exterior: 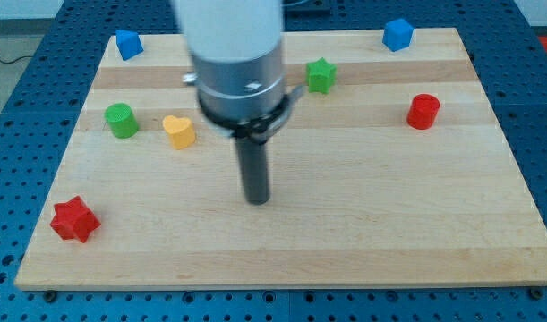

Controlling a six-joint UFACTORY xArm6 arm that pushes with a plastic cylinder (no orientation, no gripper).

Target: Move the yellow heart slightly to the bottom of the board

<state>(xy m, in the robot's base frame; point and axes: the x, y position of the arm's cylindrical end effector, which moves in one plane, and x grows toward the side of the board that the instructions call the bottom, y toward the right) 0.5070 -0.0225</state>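
One yellow heart point(178, 131) sits on the tabletop point(389, 241) toward the view's left, just right of a green cylinder point(122, 120). My tip point(257, 200) stands apart from it, lower and to its right; no hand exists here, only the rod. The approach seems underway: next I must circle above the heart and push downward. Below it the path looks free. A red star point(74, 220), green star point(320, 75), red cylinder point(423, 111) and two blue blocks point(128, 44) point(397, 34) lie well apart.
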